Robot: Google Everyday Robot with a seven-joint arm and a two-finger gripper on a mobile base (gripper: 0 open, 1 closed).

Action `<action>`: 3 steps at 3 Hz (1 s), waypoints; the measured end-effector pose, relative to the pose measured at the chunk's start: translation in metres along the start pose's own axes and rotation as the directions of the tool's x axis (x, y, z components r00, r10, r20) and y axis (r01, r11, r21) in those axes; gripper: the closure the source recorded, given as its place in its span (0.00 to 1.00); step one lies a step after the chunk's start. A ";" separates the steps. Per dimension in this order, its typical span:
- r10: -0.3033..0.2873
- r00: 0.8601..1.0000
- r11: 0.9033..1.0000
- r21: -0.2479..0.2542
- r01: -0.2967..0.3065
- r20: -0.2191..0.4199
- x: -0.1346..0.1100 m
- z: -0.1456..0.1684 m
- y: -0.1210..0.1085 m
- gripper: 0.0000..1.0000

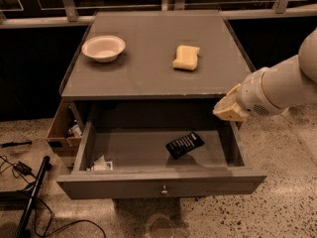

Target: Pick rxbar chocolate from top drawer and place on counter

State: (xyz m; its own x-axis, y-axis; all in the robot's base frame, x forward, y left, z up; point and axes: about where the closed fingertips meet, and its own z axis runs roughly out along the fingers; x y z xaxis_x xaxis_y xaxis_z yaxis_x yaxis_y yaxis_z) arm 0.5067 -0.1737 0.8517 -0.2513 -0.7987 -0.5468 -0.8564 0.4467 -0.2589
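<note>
The rxbar chocolate [184, 145] is a flat black wrapper with white print. It lies tilted on the floor of the open top drawer [161, 183], right of its middle. The drawer is pulled out below the grey counter [148, 58]; its front panel has a small round knob. My gripper [227, 109] is at the end of the white arm coming in from the right. It hangs over the drawer's right side wall, just below the counter's front right corner, up and to the right of the bar and apart from it.
On the counter stand a white bowl [103, 48] at the back left and a yellow sponge [186, 57] right of centre. A white paper scrap [101, 164] lies in the drawer's front left corner. A brown cardboard box [63, 128] sits left of the drawer. Cables and a black rod [30, 197] lie on the floor at left.
</note>
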 end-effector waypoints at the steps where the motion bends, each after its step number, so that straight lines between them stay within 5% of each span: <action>1: 0.000 1.000 1.000 0.000 0.000 0.000 0.000 0.000 0.000 1.00; 3: 0.064 0.998 0.997 -0.036 -0.063 0.019 0.042 0.066 0.020 1.00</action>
State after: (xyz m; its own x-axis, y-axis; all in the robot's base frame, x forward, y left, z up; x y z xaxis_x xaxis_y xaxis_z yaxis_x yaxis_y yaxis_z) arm 0.5091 -0.1719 0.7714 -0.2969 -0.7610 -0.5769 -0.8547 0.4812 -0.1949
